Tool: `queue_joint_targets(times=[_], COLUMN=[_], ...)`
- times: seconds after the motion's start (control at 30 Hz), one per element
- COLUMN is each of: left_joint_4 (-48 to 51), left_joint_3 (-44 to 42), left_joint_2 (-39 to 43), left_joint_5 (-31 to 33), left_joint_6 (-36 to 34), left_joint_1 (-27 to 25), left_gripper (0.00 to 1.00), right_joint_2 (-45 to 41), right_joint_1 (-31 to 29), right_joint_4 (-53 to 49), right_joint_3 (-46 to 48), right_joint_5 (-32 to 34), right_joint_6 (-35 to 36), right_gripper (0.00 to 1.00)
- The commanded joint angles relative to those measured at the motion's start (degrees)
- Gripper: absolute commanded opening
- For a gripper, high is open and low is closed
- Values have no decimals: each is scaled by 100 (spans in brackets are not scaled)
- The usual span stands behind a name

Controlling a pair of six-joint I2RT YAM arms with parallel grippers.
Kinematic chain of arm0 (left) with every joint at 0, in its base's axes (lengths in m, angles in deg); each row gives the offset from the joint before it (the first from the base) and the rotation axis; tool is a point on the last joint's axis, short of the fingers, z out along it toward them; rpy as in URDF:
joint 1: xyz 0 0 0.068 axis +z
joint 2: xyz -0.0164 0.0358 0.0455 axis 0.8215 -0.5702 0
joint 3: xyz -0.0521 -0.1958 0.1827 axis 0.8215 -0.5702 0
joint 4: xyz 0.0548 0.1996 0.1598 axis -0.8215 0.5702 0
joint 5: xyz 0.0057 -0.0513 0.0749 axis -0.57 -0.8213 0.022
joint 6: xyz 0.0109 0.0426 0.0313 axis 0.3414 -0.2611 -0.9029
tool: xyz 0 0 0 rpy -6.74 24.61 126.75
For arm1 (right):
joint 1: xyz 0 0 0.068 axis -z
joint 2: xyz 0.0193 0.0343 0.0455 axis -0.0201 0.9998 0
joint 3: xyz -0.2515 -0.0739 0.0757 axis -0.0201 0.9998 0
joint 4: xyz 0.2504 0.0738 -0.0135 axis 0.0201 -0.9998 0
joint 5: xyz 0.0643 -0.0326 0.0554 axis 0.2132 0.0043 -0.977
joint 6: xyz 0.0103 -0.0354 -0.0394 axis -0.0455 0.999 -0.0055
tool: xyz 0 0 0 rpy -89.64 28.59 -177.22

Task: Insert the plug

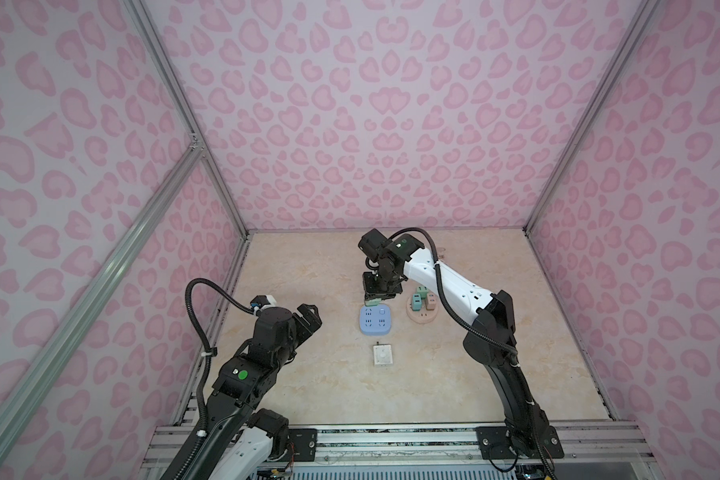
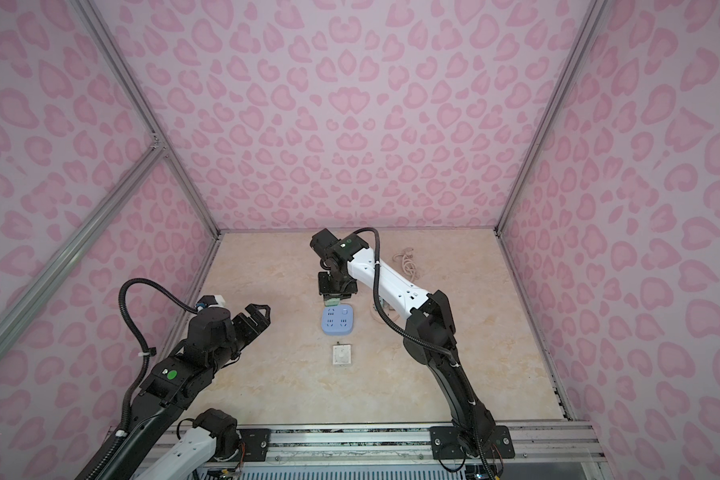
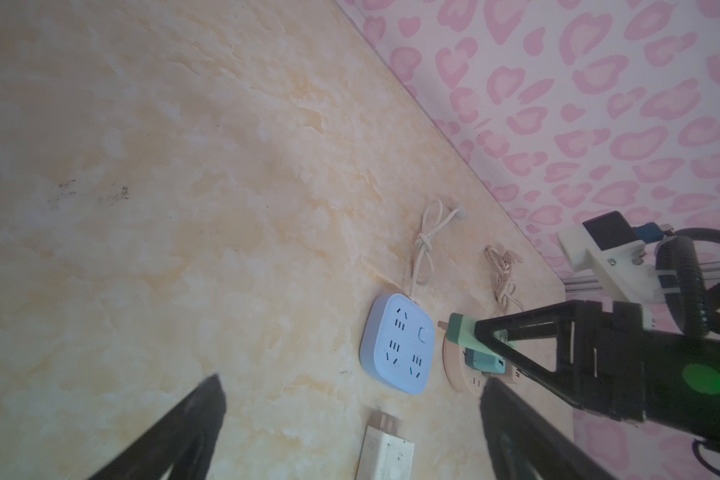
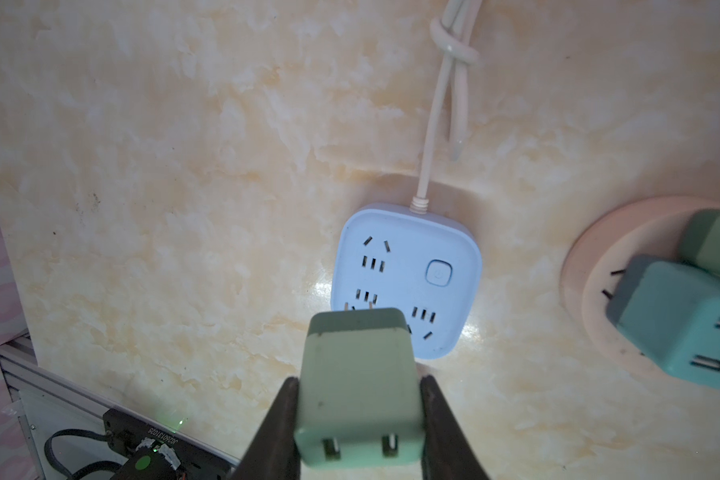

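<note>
The plug [image 4: 358, 390] is sage green, the power strip [image 4: 406, 282] pale blue (table [image 4: 184, 166]: marbled beige).

The left arm [image 1: 242, 386] is being held low at the left side, with its forearm raised and its wrist angled toward the middle. The left gripper [image 1: 313, 316] is being held in the air, jaws spread wide with nothing between them. The right arm [image 1: 454, 286] is being stretched forward and across, the wrist bent downward. The right gripper [image 1: 378, 296] is being pointed down, its fingers [image 4: 275, 428] being pressed against both sides of a green plug [image 4: 358, 374].
</note>
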Motion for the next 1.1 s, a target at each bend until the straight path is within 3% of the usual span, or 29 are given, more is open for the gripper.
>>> queue_joint_targets(times=[0.0,1.07], left_joint_4=[-199,-397], left_joint_3=[-31,-365], left_joint_2=[-27,-100], left_joint_5=[46,92], left_joint_6=[-117,-207], left_joint_1=[4,4], left_gripper=[98,98], right_joint_2=[122,828], right_joint_1=[6,48], right_joint_4=[-183,-250], right_joint_3=[-62,-385], right_joint_5=[21,-232], right_joint_6=[-60,-79], right_gripper=[0,0])
